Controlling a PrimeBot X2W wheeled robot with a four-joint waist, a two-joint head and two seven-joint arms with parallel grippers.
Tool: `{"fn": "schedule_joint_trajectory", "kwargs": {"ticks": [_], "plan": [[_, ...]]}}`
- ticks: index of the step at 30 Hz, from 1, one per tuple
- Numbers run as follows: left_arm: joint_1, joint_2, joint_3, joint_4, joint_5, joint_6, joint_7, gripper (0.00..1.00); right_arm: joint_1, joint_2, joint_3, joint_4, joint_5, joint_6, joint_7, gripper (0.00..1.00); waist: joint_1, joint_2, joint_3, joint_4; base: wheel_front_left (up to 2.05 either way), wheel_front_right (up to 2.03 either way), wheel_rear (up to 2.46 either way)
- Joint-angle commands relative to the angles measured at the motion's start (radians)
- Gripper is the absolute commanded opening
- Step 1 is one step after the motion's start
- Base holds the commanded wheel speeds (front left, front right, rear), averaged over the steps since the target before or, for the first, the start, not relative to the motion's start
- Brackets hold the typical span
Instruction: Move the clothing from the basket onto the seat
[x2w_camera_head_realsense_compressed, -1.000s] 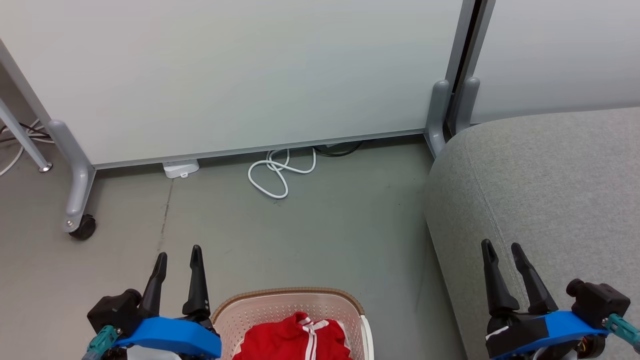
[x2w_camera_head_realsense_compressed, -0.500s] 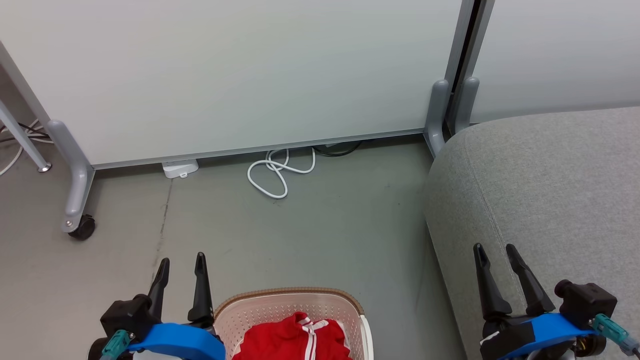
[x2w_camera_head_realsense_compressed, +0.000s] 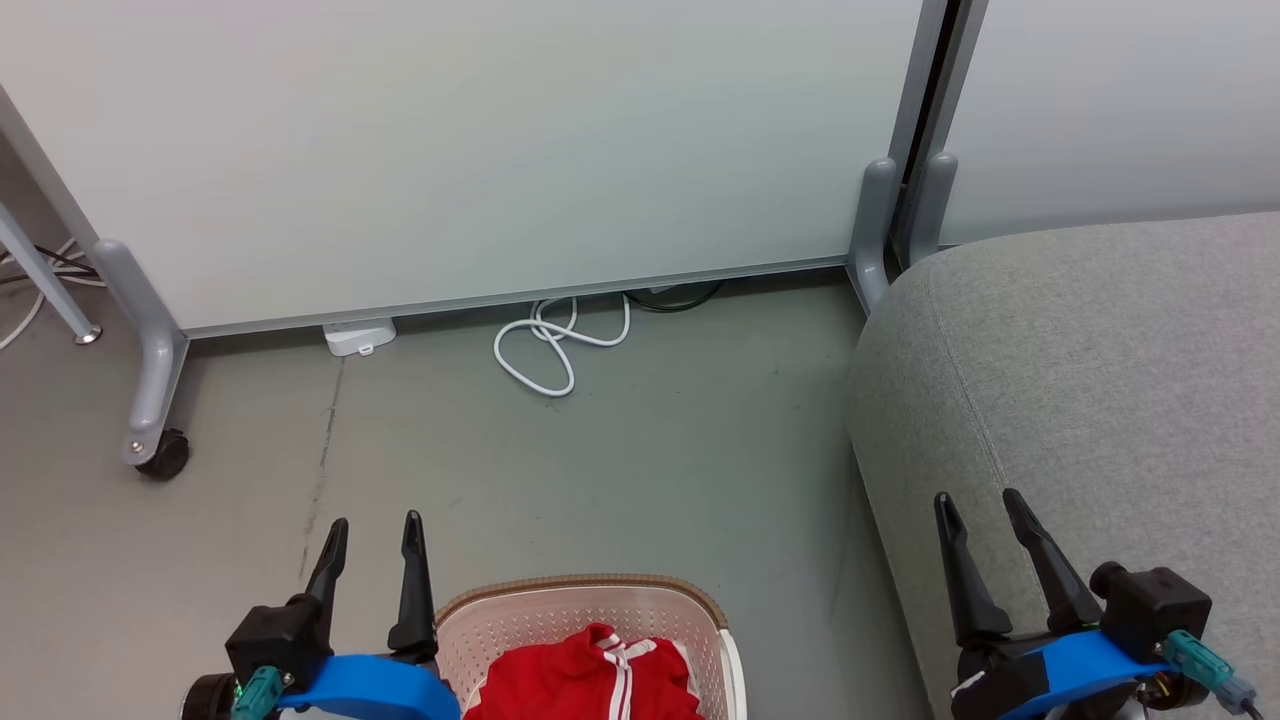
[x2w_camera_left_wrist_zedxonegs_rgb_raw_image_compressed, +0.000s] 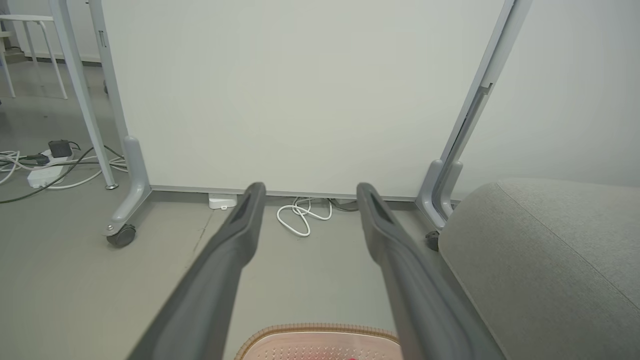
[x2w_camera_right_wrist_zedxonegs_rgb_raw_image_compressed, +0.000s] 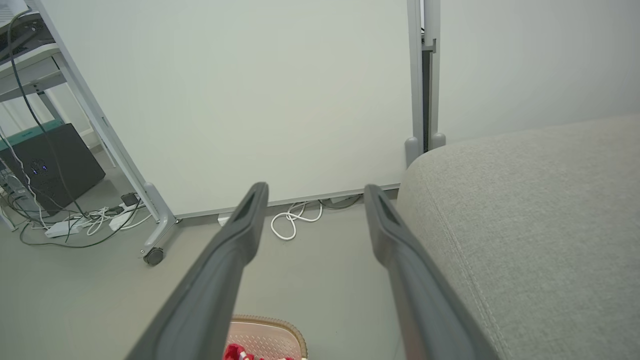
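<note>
Black and spread wide, the left hand (x2w_camera_head_realsense_compressed: 375, 522) holds nothing and hovers just beside the left edge of the basket (x2w_camera_head_realsense_compressed: 590, 583), its fingers pointing away over the floor (x2w_camera_head_realsense_compressed: 650, 470). The right hand (x2w_camera_head_realsense_compressed: 976, 498), equally wide and equally empty, hangs over the near edge of the seat (x2w_camera_head_realsense_compressed: 1100, 380). Between them, at the bottom of the head view, the cream perforated basket stands on the grey floor with the clothing (x2w_camera_head_realsense_compressed: 590, 680) heaped inside it: red fabric with white stripes, its top fold rising to about rim level. The seat lies to the basket's right, a strip of floor between them. How much fabric lies lower in the basket is cut off by the frame. The clothing looks light and limp, neither fragile nor slippery, so it will probably sag, drape and trail once lifted. A pinch on the raised, bunched fold beside the stripes seems the best hold, taking a thick gather, not a single layer. A dangling sleeve could snag the braided rim and drag the light basket.
</note>
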Motion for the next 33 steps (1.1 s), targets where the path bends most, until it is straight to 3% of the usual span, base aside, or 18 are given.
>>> {"fn": "schedule_joint_trajectory", "kwargs": {"ticks": [1,14,33], "plan": [[0.000,0.001,-0.002,0.002,0.018,0.008,-0.007,1.00,0.012,-0.007,0.004,-0.003,-0.021,0.002,-0.008,1.00,0.0000,0.0000,0.000,-0.001,0.00,0.00,0.00],[0.014,0.007,-0.021,0.015,0.087,0.015,-0.031,1.00,0.022,-0.007,0.003,-0.011,-0.093,0.002,-0.024,1.00,0.0000,0.0000,-0.004,-0.005,0.00,0.00,0.00],[0.012,0.014,-0.018,0.004,0.068,0.025,-0.030,1.00,0.001,-0.007,0.018,-0.015,-0.077,0.001,-0.022,1.00,0.0000,0.0000,0.025,-0.020,0.00,0.00,0.00]]}}
